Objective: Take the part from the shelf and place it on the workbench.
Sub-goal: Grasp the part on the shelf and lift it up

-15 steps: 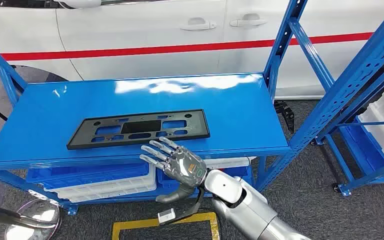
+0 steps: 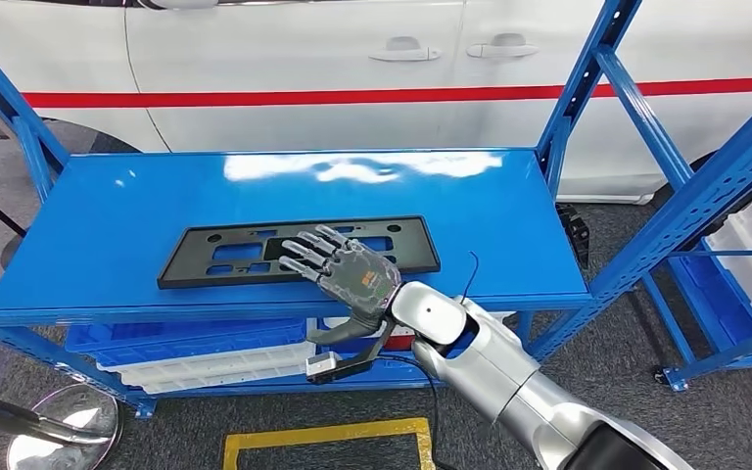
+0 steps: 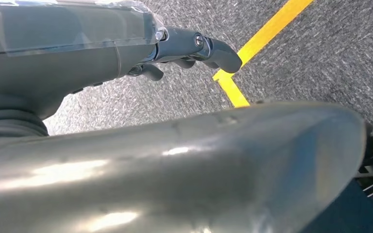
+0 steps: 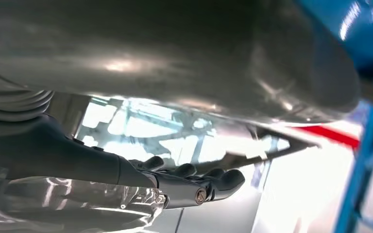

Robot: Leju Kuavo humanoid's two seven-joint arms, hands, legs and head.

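The part (image 2: 299, 251), a flat black plate with cutouts, is lying on the blue shelf (image 2: 108, 225) right under the right hand's (image 2: 345, 274) spread fingertips, its long axis running roughly in line with the fingers. That hand is holding nothing, thumb hanging below the shelf edge. The left hand (image 3: 189, 48) is dangling by the floor with fingers only slightly bent, so the right one's way nearer.

We see the part (image 2: 299, 252) lying flat on the shelf (image 2: 108, 225), under the fingers of the right hand (image 2: 346, 274). Bins (image 2: 196, 357) sit below the hand, a car (image 2: 352, 59) stands behind it.
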